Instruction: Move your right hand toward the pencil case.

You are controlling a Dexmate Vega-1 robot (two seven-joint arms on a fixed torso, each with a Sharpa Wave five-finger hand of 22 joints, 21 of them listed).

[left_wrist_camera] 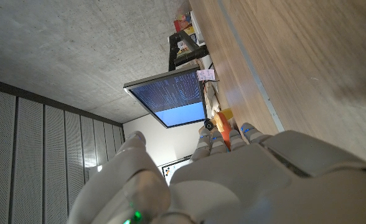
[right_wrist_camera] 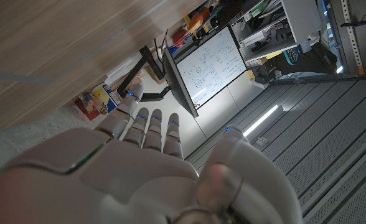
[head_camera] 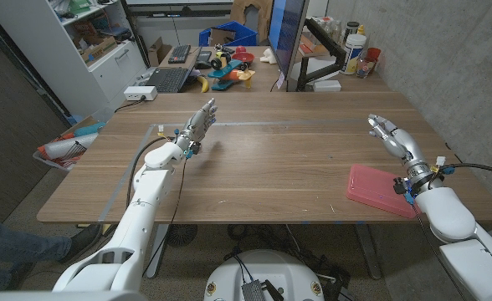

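Above the wooden table (head_camera: pixel 263 167), the right hand (head_camera: pixel 390 134) holds nothing, fingers (head_camera: pixel 378 124) extended and slightly apart. Near the table's front edge, beside the right forearm, lies the flat pink rectangular pencil case (head_camera: pixel 378 189). Retract the hand toward it, keeping the fingers apart.

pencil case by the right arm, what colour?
Pink: the flat rectangular pencil case on the wooden table, clearest in the head view.

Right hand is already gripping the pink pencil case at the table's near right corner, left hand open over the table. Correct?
Not quite. In the head view the right hand is open and empty, well beyond the pink pencil case, not gripping it. The case placement and the open left hand are right.
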